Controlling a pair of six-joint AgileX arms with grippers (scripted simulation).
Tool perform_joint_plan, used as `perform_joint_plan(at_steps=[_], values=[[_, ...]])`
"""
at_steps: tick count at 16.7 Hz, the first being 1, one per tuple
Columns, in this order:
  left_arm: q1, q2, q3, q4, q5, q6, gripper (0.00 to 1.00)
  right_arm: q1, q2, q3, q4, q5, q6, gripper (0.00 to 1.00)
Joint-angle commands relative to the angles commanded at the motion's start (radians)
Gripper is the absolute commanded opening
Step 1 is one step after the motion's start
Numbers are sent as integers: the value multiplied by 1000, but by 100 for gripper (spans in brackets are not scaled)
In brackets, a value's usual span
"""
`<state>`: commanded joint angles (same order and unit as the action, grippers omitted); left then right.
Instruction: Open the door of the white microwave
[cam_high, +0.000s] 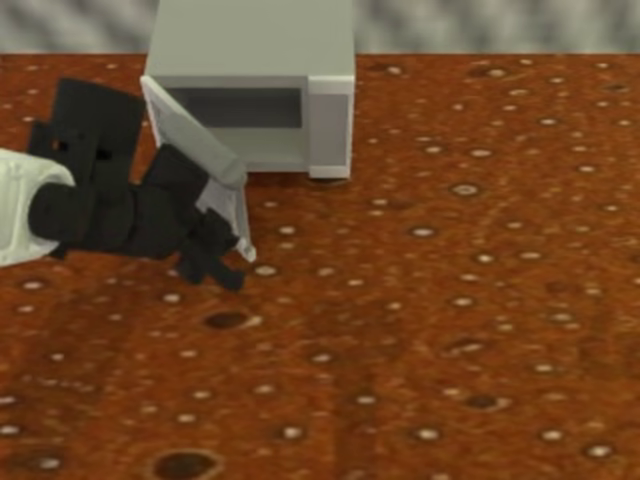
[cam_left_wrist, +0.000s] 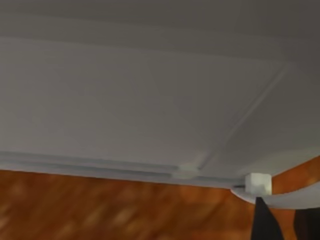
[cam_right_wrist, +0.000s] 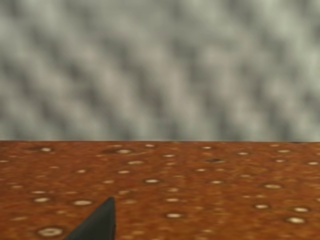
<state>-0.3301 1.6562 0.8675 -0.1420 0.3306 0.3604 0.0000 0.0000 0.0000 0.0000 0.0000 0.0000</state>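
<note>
Although the door is swung well out, the opening is judged not yet finished.

The white microwave is set at the worktop's back, left of centre, its cavity exposed. The left pincer is held at the door's free edge; whether it is clamped cannot be told. The right arm is not seen from above.

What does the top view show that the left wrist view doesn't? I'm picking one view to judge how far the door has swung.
Only the top view shows the whole white microwave, its grey cavity exposed, and the left gripper at the door's free edge. Only the left wrist view shows the handle's small white mount close up. Both show the door and the brown table.
</note>
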Motion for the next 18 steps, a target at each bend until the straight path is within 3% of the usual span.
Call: perform_joint_plan(at_steps=[4,18], values=[[22,-5,0,-14,24,42,0,0,0,0,0,0,0,100],[23,-5,0,-14,24,42,0,0,0,0,0,0,0,100]])
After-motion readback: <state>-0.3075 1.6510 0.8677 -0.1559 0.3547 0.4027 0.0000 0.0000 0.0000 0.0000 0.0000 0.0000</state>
